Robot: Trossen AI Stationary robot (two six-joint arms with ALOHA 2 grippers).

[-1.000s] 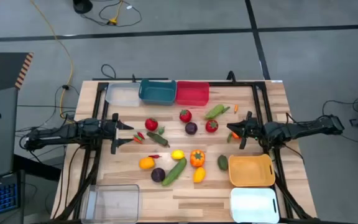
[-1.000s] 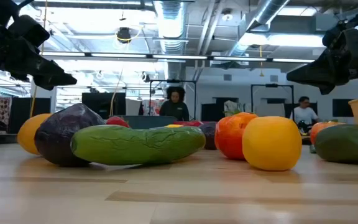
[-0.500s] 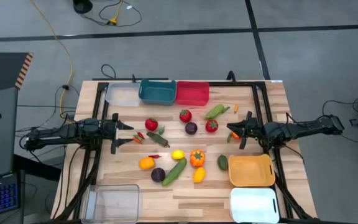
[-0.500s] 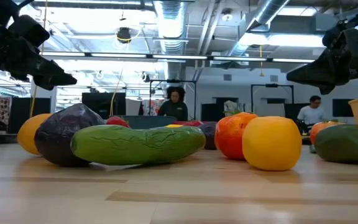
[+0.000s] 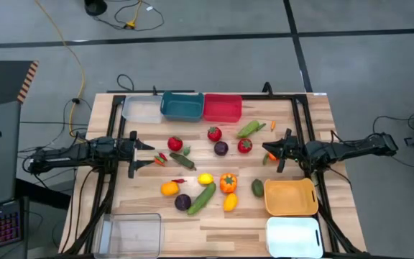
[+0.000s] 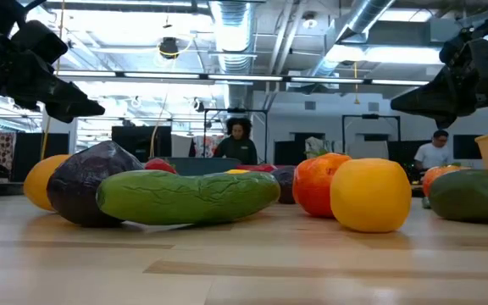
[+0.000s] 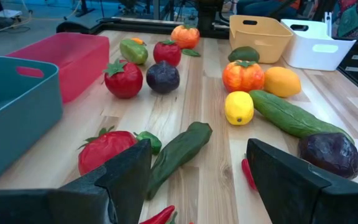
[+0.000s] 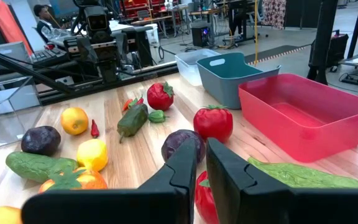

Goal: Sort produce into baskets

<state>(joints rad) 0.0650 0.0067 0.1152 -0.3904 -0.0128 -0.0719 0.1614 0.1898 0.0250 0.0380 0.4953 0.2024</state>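
Observation:
The produce lies loose on the middle of the wooden table: tomatoes point(image 5: 214, 133), purple onions point(image 5: 221, 148), a cucumber point(image 5: 202, 196), a lemon point(image 5: 205, 179), an orange pepper point(image 5: 228, 183) and others. My left gripper point(image 5: 148, 155) hovers open at the table's left. A dark green pepper point(image 7: 179, 149) lies on the table ahead of its fingers point(image 7: 126, 177). My right gripper point(image 5: 268, 152) hovers nearly shut at the right, above a red tomato point(image 8: 204, 186), with nothing between its fingers point(image 8: 182, 165). The low view shows both grippers, left point(image 6: 87, 106) and right point(image 6: 401, 102), well above the produce.
Along the far edge stand a pale grey basket point(image 5: 142, 109), a teal one point(image 5: 182, 106) and a red one point(image 5: 222, 108). At the near right are an orange-yellow basket point(image 5: 290, 196) and a white one point(image 5: 294, 235). A clear one point(image 5: 129, 234) stands at the near left. People sit beyond the table.

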